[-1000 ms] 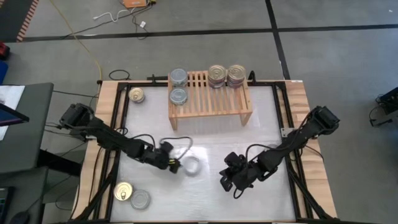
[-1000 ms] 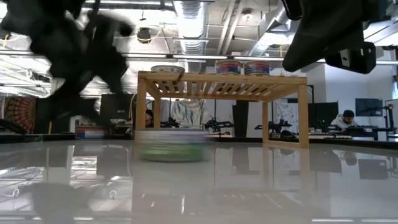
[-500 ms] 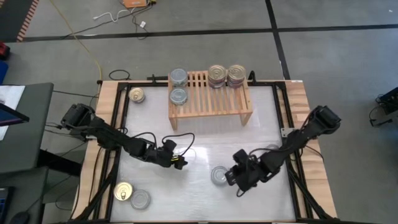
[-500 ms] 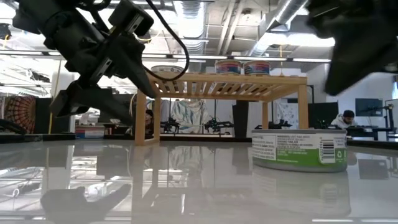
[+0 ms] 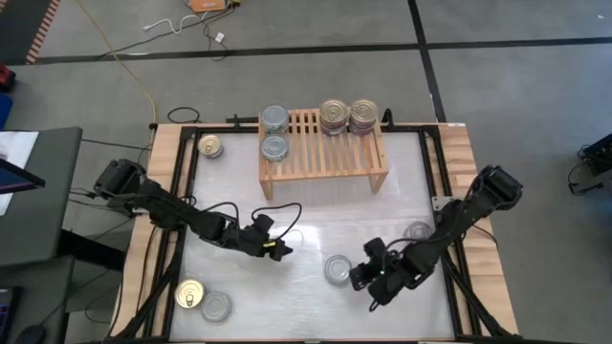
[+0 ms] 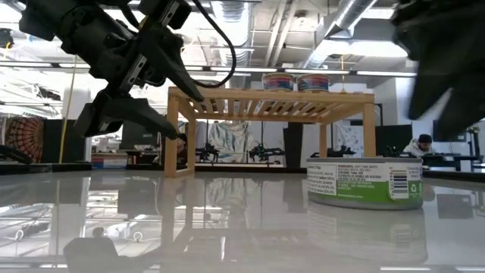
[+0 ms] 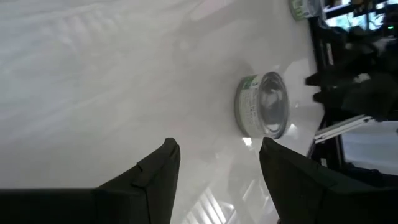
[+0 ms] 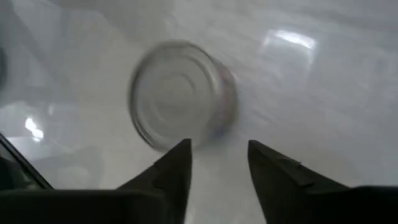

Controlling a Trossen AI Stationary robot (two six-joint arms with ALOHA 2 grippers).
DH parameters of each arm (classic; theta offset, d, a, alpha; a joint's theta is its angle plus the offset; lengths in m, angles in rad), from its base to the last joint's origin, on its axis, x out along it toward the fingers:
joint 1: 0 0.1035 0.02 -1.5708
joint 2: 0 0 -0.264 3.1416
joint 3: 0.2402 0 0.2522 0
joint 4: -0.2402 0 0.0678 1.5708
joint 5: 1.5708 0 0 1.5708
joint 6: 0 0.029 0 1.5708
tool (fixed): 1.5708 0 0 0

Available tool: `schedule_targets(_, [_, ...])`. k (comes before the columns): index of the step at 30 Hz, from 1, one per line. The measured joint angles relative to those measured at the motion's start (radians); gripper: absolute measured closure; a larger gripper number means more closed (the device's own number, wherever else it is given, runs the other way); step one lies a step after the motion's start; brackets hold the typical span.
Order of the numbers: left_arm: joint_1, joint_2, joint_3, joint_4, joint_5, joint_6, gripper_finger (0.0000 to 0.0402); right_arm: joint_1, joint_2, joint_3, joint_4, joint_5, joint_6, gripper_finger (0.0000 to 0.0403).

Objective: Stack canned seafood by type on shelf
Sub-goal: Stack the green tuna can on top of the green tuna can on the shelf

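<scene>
A silver-topped can with a green label stands flat on the white table, between my two grippers. My right gripper hovers just right of it, open, pointing steeply down; the can lies ahead of its fingertips, not between them. My left gripper hangs open and empty above the table to the can's left. The wooden shelf at the far side carries two silver-topped cans on its left and two short stacks at its far right.
A gold-lidded can sits left of the shelf. A gold-lidded can and a silver one lie at the near left corner. Another can sits beside the right arm. Bare table lies in front of the shelf.
The green-labelled can has slid along the table from beside my left gripper toward the right, stopping next to my right gripper. My right gripper has sunk toward the table's near edge and rolled. My left gripper has tipped up a little.
</scene>
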Motion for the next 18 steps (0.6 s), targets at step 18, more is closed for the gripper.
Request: schedule_targets(18, [-0.009,0.000,0.000,0.015,0.000,0.008,0.0190,-0.079,0.099,0.000,0.071,-0.040,0.005,0.0262])
